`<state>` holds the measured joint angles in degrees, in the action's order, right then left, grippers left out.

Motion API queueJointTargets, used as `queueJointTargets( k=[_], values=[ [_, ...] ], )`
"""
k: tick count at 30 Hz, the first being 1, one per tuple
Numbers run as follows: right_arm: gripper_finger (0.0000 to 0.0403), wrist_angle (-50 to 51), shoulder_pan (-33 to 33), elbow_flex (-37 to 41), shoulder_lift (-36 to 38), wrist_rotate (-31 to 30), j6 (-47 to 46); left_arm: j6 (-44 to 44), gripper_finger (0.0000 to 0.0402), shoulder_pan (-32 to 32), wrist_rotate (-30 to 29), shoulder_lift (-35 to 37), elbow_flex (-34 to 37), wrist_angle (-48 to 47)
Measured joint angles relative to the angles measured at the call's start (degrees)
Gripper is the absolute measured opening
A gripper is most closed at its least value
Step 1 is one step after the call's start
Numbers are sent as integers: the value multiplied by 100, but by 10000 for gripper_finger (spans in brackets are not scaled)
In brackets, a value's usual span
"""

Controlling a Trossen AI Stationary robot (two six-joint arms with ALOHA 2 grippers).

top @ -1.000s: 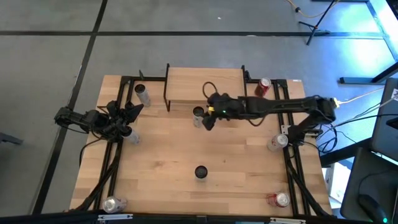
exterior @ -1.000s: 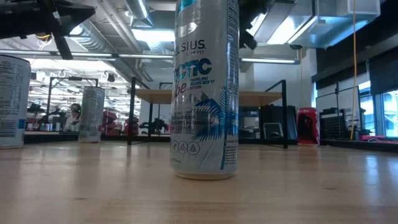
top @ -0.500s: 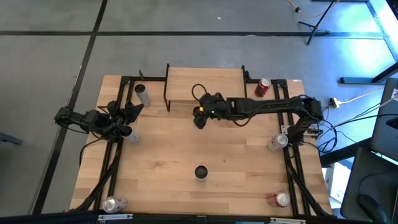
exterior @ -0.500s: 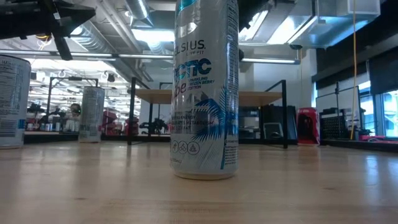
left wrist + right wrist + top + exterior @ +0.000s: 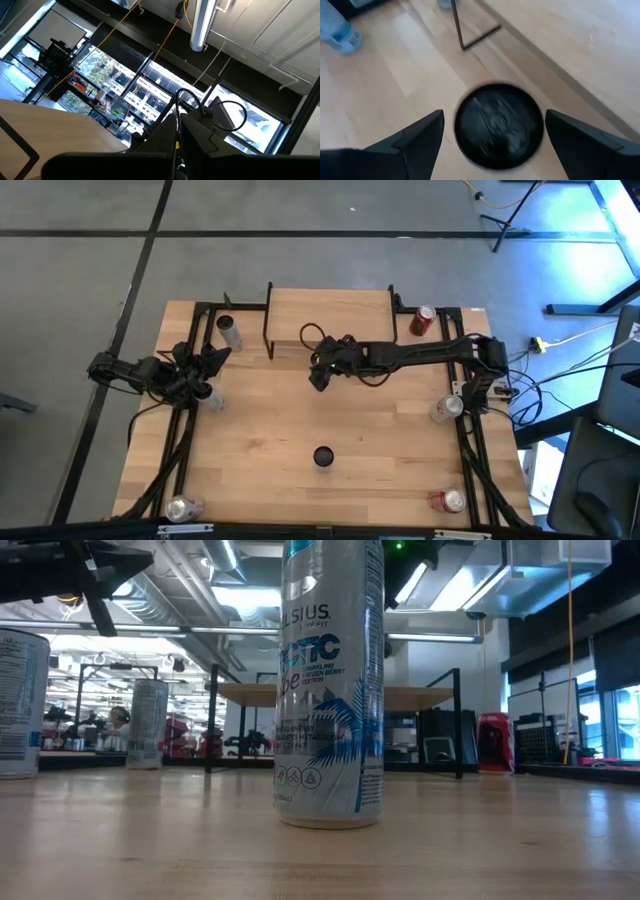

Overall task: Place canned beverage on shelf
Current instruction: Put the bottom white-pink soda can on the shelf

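Right gripper (image 5: 318, 375), fingers spread wide, has slid left over the black-topped can (image 5: 498, 124) standing upper centre, just before the light wood shelf (image 5: 330, 315); grasp looks next. Left gripper (image 5: 205, 370) waits shut, middle left.

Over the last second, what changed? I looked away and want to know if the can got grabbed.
The right gripper slid left along the shelf front until it was over the can, fingers open either side, not closed on it. The left gripper and the other cans stayed put.
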<state>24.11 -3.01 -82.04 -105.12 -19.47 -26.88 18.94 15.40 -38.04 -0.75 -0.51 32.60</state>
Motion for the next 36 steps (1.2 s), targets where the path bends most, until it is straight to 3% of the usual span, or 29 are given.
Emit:
queueJointTargets(
  k=[9, 17, 23, 27, 36],
  values=[
    [329, 86, 0, -5, -215, -7, 21, 2, 15, 2, 2, 0, 0, 1],
    [212, 21, 0, 0, -212, 5, 320, 0, 15, 1, -37, 0, 0, 7],
    [211, 41, -1, -39, -171, 355, 553, 0, 19, 1, -235, 0, 0, -1],
    [212, 149, 39, -174, 15, 626, 883, 4, 39, 2, -237, 0, 0, -65],
    [212, 764, 33, -813, 633, 1223, 1616, 52, 123, 0, -226, -2, 0, -89]
  ],
)
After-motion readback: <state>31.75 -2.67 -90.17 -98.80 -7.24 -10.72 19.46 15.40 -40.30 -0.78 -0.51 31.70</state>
